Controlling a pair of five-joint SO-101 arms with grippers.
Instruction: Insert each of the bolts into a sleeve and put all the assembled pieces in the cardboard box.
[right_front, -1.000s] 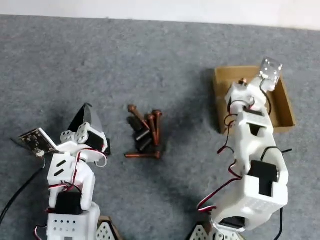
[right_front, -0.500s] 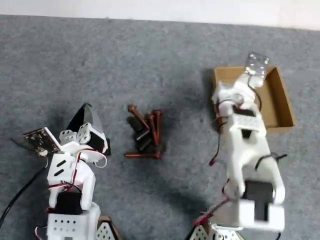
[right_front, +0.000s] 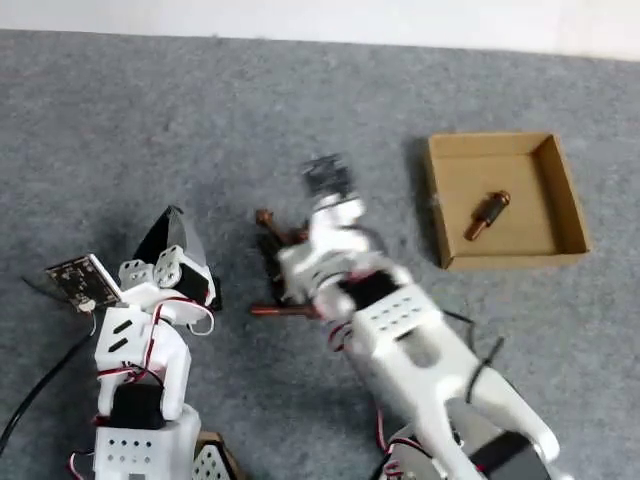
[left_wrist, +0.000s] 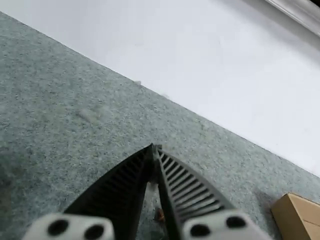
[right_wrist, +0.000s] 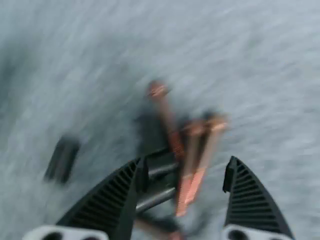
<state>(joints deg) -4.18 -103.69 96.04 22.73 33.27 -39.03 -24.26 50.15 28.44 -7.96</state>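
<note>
A pile of copper bolts and black sleeves lies mid-table. My right arm leans over it. In the right wrist view my right gripper stands open just above the pile, with bolts and a sleeve between its fingers and nothing held. One sleeve lies apart from the heap. The cardboard box at the right holds one assembled piece. My left gripper, shut and empty, rests left of the pile; its tips meet.
Grey carpet covers the table, with a white wall along the far edge. The box's corner shows in the left wrist view. Open carpet lies between the pile and the box, and beyond the pile.
My right arm has swung left from over the cardboard box to above the pile, uncovering an assembled piece lying in the box. The left arm has stayed put.
</note>
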